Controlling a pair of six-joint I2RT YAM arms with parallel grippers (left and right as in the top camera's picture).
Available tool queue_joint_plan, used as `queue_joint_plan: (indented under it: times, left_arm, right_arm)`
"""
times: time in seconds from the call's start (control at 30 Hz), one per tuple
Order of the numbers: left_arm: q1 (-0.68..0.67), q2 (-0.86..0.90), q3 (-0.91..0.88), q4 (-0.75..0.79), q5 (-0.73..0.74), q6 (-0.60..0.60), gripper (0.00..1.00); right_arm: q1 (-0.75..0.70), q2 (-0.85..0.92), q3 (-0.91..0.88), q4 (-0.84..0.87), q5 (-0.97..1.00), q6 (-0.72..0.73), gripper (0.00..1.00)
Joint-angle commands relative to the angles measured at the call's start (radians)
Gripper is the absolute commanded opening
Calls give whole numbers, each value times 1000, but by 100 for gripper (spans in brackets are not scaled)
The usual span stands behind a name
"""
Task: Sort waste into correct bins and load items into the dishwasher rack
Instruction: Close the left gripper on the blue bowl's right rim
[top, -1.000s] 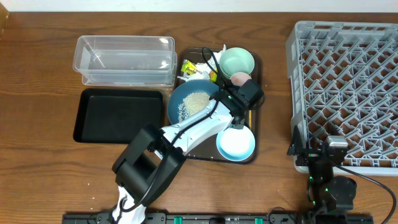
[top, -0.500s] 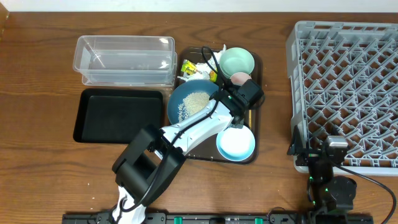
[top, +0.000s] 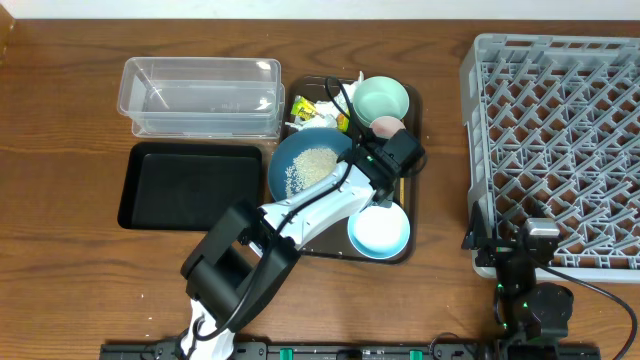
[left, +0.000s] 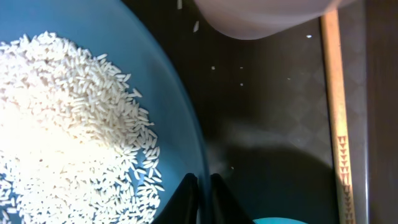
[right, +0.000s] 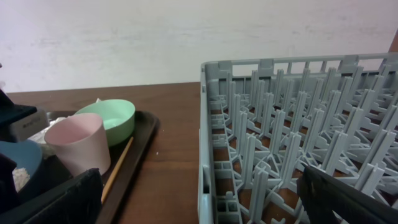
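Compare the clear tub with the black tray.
The tub is see-through; the black tray is opaque. The tub has tall walls; the black tray is shallow. The tub lies farther from the robot, the black tray nearer. Both are rectangular, similar in footprint, and left of the brown tray.

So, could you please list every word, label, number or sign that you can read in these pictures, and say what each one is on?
No text can be read in any view.
yellow-green wrappers: any print on them is too small to read.
chopstick: a row of small triangle marks near one end, a pattern only, with no letters or numbers.
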Motion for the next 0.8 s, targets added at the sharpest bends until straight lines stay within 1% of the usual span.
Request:
queue_joint_plan:
  times: [0.0, 0.1, 0.27, 0.63, 0.77]
  left_arm:
    - [4, 11, -8, -2, -19, -6, 6]
    - [4, 11, -8, -3, -20, -5, 6]
    - [4, 1, 0, -10, -20, -5, 7]
    - [4, -83, 6, -14, -22, 6, 6]
    - [4, -113, 6, -35, -71, 6, 6]
  right_arm:
    - [-10, -7, -1, -4, 3, -13, 99]
    - [-10, -8, -1, -4, 3, -13, 99]
    - [-10, -7, -1, -4, 3, -13, 99]
    - [-10, -7, -1, -4, 3, -13, 99]
    - [-10, -7, -1, -4, 3, -13, 99]
